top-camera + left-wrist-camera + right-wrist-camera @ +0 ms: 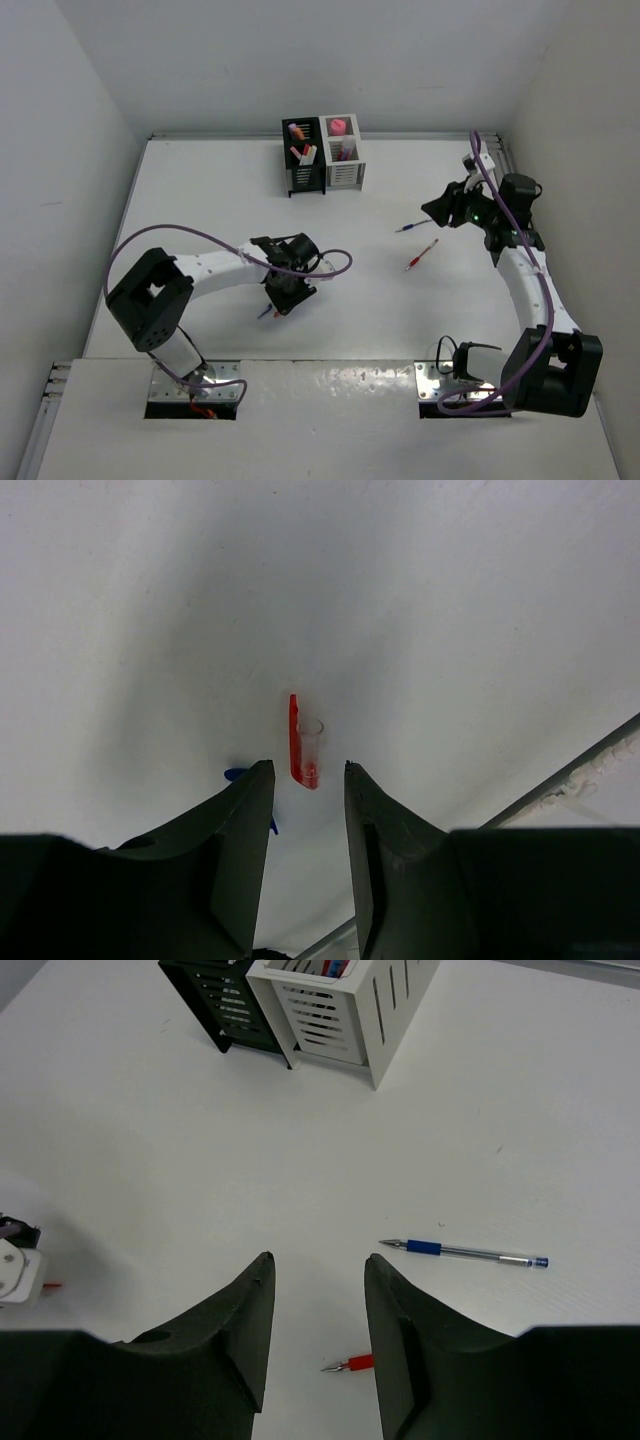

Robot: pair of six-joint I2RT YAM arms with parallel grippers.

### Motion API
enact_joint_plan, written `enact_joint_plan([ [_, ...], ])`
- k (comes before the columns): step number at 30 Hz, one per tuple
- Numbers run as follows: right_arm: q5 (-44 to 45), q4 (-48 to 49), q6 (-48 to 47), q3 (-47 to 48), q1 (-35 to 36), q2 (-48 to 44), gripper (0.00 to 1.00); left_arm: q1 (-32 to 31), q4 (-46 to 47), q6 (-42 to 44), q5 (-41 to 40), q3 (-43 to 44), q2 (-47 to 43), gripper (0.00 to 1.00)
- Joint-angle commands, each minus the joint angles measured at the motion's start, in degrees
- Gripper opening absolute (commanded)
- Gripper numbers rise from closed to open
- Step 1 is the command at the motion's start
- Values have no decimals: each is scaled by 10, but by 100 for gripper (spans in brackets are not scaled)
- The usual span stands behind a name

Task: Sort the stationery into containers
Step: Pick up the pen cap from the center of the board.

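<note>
The containers stand joined at the back, the black one (303, 166) on the left and the white one (344, 163) on the right, both with stationery inside. A blue pen (411, 227) and a red pen (422, 254) lie on the table near my right gripper (434, 210), which hovers open above them. In the right wrist view the blue pen (465, 1252) lies beyond the right finger, and the red pen's tip (350, 1364) shows between the fingers. My left gripper (305, 770) points down at the table, jaws apart. A short red piece (304, 748) lies at its tips, untouched, and a blue bit (236, 774) peeks out beside the left finger.
White walls close in the table (200, 200) at the back and on both sides. A metal edge strip (590, 760) runs near the left gripper. Purple cables loop along both arms. The black container (215, 1000) and the white container (340, 1010) show at the top of the right wrist view.
</note>
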Motion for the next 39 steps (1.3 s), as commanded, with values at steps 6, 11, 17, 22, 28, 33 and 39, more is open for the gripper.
enact_joint_plan([
  [6, -11, -9, -16, 20, -2, 3, 41, -1, -4, -7, -1, 4, 38, 40],
  [11, -11, -12, -22, 17, -2, 1, 41, -3, -6, -6, 3, 7, 57, 39],
  [17, -15, -11, -36, 13, 2, -3, 40, 0, -9, 1, 19, 10, 75, 30],
  [22, -18, -31, -70, 20, 6, -13, 38, 30, -5, 12, 50, 17, 57, 12],
  [28, -106, -176, -206, 81, 11, -18, 34, 66, -6, 52, 180, 55, -32, 0],
  [33, -184, -357, -230, 177, 76, -3, 33, 98, 42, 53, 291, 103, -158, 0],
  [39, -145, 101, 311, 56, 167, -64, 31, 111, 147, -32, 359, 140, -240, 0],
])
